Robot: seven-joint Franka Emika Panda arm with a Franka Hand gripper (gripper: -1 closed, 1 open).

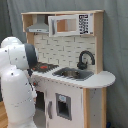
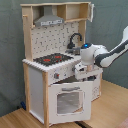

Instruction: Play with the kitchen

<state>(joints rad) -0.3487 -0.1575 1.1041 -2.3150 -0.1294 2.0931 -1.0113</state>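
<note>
white kitchen (image 2: 50,90) oven door only in the second exterior view, end effector (image 2: 81,72) grip open

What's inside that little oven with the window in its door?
Through the oven door window in the second exterior view nothing distinct shows, only a pale, hazy interior. The door is only slightly ajar, so anything beyond the glass's frame stays hidden.

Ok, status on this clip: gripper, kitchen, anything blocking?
Gripper low at the kitchen's front edge, beside the oven door. Jaws: open. Oven door slightly ajar. Nothing seen blocking.
</note>
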